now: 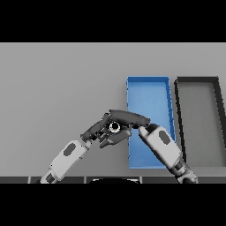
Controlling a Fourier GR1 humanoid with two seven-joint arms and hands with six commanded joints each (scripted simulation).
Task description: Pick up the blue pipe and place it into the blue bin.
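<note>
Both hands meet just left of the blue bin. The left hand and right hand overlap; finger states cannot be told. The blue pipe is visible end-on between the hands. Confirm a secure grasp before moving over the bin.

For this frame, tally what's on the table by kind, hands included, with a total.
Blue bin: 1
Dark bin: 1
Hands: 2, left hand and right hand, meeting at the blue bin's left edge
Blue pipe: 1, end-on between the hands
Total: 5
</note>
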